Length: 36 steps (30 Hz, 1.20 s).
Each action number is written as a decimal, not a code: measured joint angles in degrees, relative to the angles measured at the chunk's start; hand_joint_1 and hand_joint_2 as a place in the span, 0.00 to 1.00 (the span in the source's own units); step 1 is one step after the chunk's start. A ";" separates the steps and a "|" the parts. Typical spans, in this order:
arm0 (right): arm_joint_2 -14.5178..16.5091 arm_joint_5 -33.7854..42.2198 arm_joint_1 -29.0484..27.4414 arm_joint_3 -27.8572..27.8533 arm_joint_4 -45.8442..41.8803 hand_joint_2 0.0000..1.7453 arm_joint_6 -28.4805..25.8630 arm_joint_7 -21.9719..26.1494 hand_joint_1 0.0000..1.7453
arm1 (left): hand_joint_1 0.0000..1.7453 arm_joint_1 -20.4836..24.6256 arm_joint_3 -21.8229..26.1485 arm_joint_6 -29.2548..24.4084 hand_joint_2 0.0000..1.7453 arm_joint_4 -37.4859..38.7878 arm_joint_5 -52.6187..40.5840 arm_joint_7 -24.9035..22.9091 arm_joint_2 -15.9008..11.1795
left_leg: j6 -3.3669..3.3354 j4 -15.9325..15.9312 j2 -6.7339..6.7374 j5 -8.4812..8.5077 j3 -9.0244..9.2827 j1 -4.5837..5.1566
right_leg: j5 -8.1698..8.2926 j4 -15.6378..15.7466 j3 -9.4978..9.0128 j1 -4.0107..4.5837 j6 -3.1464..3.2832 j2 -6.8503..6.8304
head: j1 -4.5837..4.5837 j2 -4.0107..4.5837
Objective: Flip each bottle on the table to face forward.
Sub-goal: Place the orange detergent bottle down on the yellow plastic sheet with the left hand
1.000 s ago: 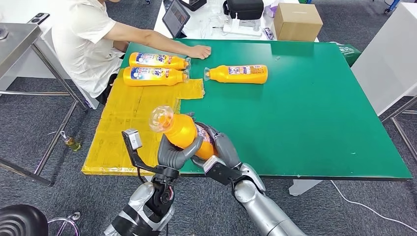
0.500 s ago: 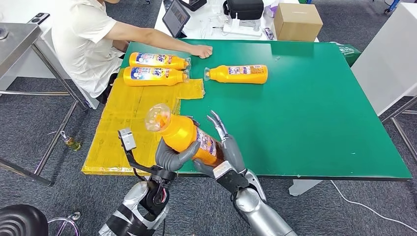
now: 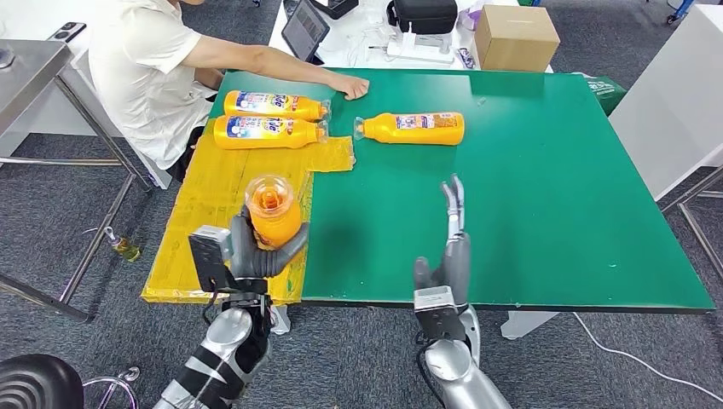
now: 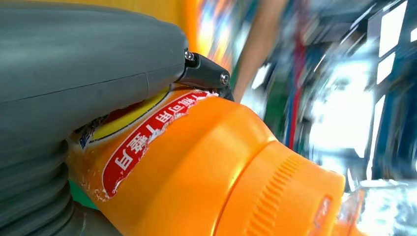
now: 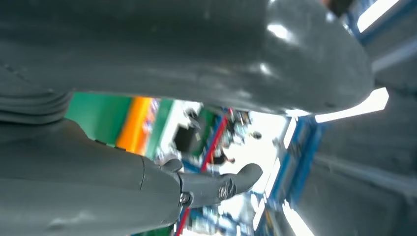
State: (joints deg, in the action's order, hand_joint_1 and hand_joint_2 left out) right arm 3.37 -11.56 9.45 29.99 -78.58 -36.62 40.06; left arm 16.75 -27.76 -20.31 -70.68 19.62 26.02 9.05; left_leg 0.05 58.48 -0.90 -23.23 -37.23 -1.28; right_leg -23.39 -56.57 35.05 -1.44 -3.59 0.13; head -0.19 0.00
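Gripping the orange bottle (image 3: 273, 213) around its body, the left hand (image 3: 247, 251) holds it upright above the near edge of the yellow mat (image 3: 217, 221), clear cap toward the head camera. In the left wrist view a finger lies along the torn red label, so the grasp looks firm — likely because the bottle is mid-turn, held off the surface so it can be set down the right way round. Which way its label faces cannot be told from above.

The right hand (image 3: 448, 247) stands over the green table (image 3: 546, 213) well apart from the bottle, fingers straight, spread and holding nothing; the right wrist view shows the same bare fingers (image 5: 216, 189). It appears to be out of the job, with the left hand alone carrying the bottle.

Counting bottles gives four: the one in the left hand, two lying side by side on the far part of the mat (image 3: 274, 105) (image 3: 266, 132) with printed labels up, and one lying on the bare green farther right (image 3: 412, 128). The pair on the mat reads as the finished row, the one on the green as waiting — a judgement only.

One person sits at the far left corner, a hand (image 3: 349, 86) resting on the table just beside the nearest lying bottle. One cardboard box (image 3: 515, 36) sits beyond the table.
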 joint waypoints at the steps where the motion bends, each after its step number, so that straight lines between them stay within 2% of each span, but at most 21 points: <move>1: 0.89 -1.23 -1.11 -2.79 -2.77 0.00 -2.19 0.00 0.00 | 0.99 1.38 0.62 -8.38 1.00 2.25 -10.03 1.69 -0.34 | 0.00 0.00 0.00 0.01 0.00 0.00 | 0.00 0.00 0.00 0.00 0.00 0.00 | 0.00 0.00; 2: 1.85 -2.51 -2.01 -5.64 -5.31 0.00 -3.31 0.00 0.00 | 0.99 2.83 1.62 -15.19 1.00 4.78 -20.50 3.10 -0.55 | 0.01 0.00 0.00 0.01 0.01 -0.01 | 0.00 0.00 -0.01 0.00 0.00 0.00 | 0.00 0.00; 3: 2.68 -3.15 -2.40 -7.79 -6.90 0.00 -3.43 0.00 0.00 | 0.99 4.02 3.07 -18.42 1.00 7.06 -29.21 3.31 -0.47 | 0.01 0.00 0.01 0.02 0.01 -0.01 | 0.01 -0.01 -0.01 0.00 0.00 0.00 | 0.00 0.00; 6: 3.57 -2.88 -2.76 -10.31 -8.31 0.00 -3.53 0.00 0.00 | 1.00 5.76 8.38 -18.76 1.00 11.27 -42.85 1.85 0.26 | 0.01 0.00 0.03 0.02 0.03 0.00 | 0.02 -0.01 -0.01 -0.01 0.00 0.02 | 0.00 0.00; 9: 3.92 -2.34 -2.87 -11.30 -8.80 0.00 -3.53 0.00 0.00 | 1.00 7.30 10.50 -18.70 1.00 14.64 -46.48 -0.63 0.37 | 0.01 0.00 0.00 0.03 0.03 0.00 | 0.02 -0.01 -0.01 -0.01 0.00 0.00 | 0.00 0.00; 12: 3.98 -1.04 -2.87 -11.51 -8.82 0.00 -3.53 0.00 0.00 | 1.00 9.10 10.62 -18.24 1.00 17.92 -51.50 -5.53 0.23 | 0.01 0.00 -0.02 0.03 0.01 0.00 | 0.01 -0.01 -0.02 -0.01 0.00 -0.01 | -0.01 0.00; 15: 4.02 0.47 -2.83 -11.54 -8.59 0.00 -3.52 0.00 0.00 | 1.00 11.03 10.41 -15.60 1.00 21.15 -54.12 -10.52 -0.05 | 0.01 0.00 0.01 0.03 0.01 0.00 | 0.02 -0.01 0.00 -0.01 0.00 0.01 | 0.01 0.00; 18: 4.02 2.06 -2.62 -11.48 -7.90 0.00 -3.43 0.00 0.00 | 0.98 13.23 10.23 -12.54 1.00 24.90 -54.55 -12.83 -0.17 | 0.01 0.00 0.00 0.03 0.00 0.00 | 0.02 -0.01 0.00 -0.01 0.00 0.00 | 0.00 0.00; 19: 4.02 2.40 -2.54 -11.45 -7.61 0.00 -3.34 0.00 0.00 | 0.92 13.94 10.21 -11.82 1.00 26.09 -54.58 -13.15 -0.20 | 0.01 0.00 0.00 0.03 0.00 0.00 | 0.02 -0.02 -0.01 -0.01 0.00 0.00 | 0.01 0.00; 22: 4.02 2.78 -2.33 -11.40 -6.82 0.00 -2.87 0.00 0.00 | 0.58 16.03 10.01 -9.33 1.00 29.12 -54.57 -13.69 -0.22 | 0.01 0.00 0.00 0.03 0.01 0.00 | 0.02 -0.02 -0.03 -0.01 0.00 0.00 | 0.01 0.00; 23: 4.02 2.84 -2.24 -11.40 -6.56 0.00 -2.69 0.00 0.00 | 0.52 16.73 9.90 -8.30 1.00 30.05 -54.52 -13.83 -0.22 | 0.01 0.00 -0.01 0.03 0.01 0.00 | 0.02 -0.02 -0.04 -0.01 0.00 0.00 | 0.00 0.00; 25: 4.02 2.95 -2.05 -11.38 -6.00 0.00 -2.47 0.00 0.00 | 0.52 17.96 9.76 -6.70 1.00 31.70 -54.32 -14.00 -0.22 | 0.01 0.00 -0.02 0.03 0.02 0.00 | 0.01 -0.02 -0.07 -0.01 0.00 -0.01 | 0.00 0.00; 29: 4.02 3.01 -1.77 -11.36 -5.11 0.00 -2.46 0.00 0.00 | 0.01 19.26 9.67 -6.00 1.00 33.78 -54.03 -14.04 -0.22 | 0.01 0.00 -0.01 0.04 0.06 0.00 | 0.02 -0.02 -0.10 -0.01 0.00 -0.01 | 0.00 0.00; 36: 3.88 2.37 -1.15 -10.56 -3.54 0.00 -3.00 0.00 0.00 | 0.00 19.59 9.62 -4.89 1.00 36.54 -53.21 -13.37 -0.19 | 0.02 0.00 0.00 0.06 0.07 0.00 | 0.03 -0.02 -0.08 0.00 0.00 0.00 | -0.01 0.00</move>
State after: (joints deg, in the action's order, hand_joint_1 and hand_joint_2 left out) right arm 7.25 -9.19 8.30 19.43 -82.13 -39.62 40.06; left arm 36.34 -18.14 -25.20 -34.15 -33.59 12.65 8.87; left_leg 0.07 58.49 -0.90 -23.17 -37.16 -1.29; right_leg -23.36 -56.59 34.97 -1.45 -3.59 0.14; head -0.20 0.00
